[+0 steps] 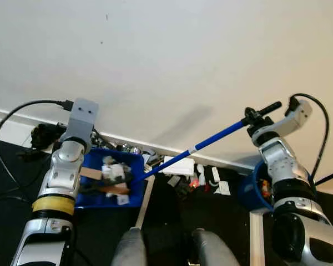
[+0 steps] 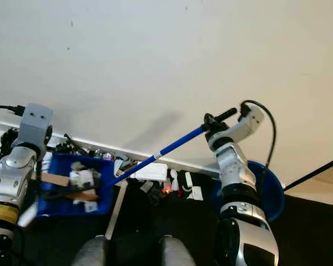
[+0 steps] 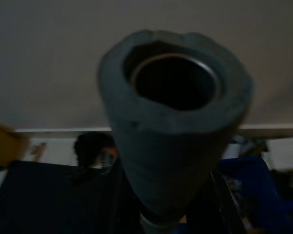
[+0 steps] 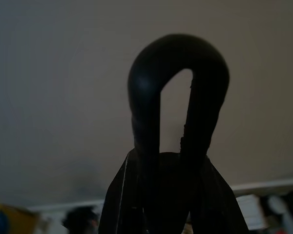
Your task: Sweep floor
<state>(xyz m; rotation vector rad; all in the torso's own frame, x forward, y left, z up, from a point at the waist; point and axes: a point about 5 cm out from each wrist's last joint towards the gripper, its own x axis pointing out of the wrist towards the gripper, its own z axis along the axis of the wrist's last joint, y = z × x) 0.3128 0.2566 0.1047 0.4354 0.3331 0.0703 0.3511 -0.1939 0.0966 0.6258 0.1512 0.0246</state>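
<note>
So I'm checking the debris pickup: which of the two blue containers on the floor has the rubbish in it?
The rectangular blue dustpan by the left arm, which holds the scraps. The round blue bucket behind the right arm shows some rubbish from here too.

Our silver left arm [image 1: 58, 183] wears a yellow band [image 1: 53, 205] and a grey wrist camera box [image 1: 81, 116]; black cables [image 1: 22, 111] loop from both wrists, the right arm [image 1: 286, 172] also silver-jointed.

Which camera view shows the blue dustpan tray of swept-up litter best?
The left eye view: the blue dustpan tray sits whole, litter visible. The right eye view shows it too, nearer the edge; the left wrist view catches a dim blue corner.
</note>
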